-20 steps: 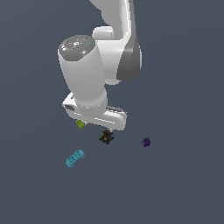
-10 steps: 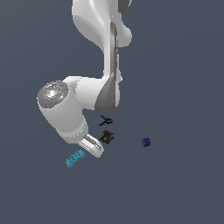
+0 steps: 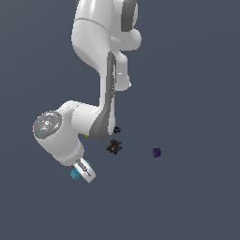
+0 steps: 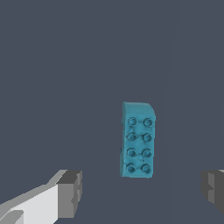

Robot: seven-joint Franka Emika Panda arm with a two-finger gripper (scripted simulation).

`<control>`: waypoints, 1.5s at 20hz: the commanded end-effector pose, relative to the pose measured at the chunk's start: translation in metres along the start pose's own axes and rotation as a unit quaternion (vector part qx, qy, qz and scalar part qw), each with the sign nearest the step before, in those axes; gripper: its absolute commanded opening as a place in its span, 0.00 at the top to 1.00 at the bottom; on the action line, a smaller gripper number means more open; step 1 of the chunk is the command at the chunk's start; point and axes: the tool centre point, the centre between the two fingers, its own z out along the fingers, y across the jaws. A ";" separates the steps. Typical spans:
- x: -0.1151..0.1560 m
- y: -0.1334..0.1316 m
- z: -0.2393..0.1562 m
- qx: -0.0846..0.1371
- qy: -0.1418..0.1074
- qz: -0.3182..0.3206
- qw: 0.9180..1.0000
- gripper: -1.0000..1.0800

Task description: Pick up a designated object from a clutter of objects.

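The cyan studded brick (image 4: 138, 140) lies flat on the dark grey floor. In the wrist view it sits between my two grey fingertips (image 4: 70, 192) and a little ahead of them, with neither touching it. My gripper (image 4: 141, 189) is open and empty. In the exterior view the gripper (image 3: 86, 171) hangs low over the brick (image 3: 74, 174), and a cyan end shows on each side of the hand. The rest of the clutter lies to the exterior view's right: a dark multicoloured lump (image 3: 113, 146), a black-and-red clamp piece (image 3: 117, 130) and a purple lump (image 3: 156, 152).
The arm's big white elbow link (image 3: 58, 136) hangs over the exterior view's lower left and hides the lime-green block except for a sliver (image 3: 86, 136). The floor is a plain dark grey surface with no edges in view.
The arm has swung down and towards the exterior view's left. The gripper now sits over the cyan brick and hides most of it. The objects have not moved.
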 end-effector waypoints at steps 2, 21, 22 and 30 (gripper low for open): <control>0.008 0.005 0.011 -0.002 0.003 0.016 1.000 0.04; 0.010 0.009 0.064 -0.003 0.003 0.024 1.000 0.04; 0.010 0.009 0.066 -0.003 0.003 0.024 1.000 0.04; 0.012 0.008 0.068 -0.003 0.003 0.024 1.000 1.00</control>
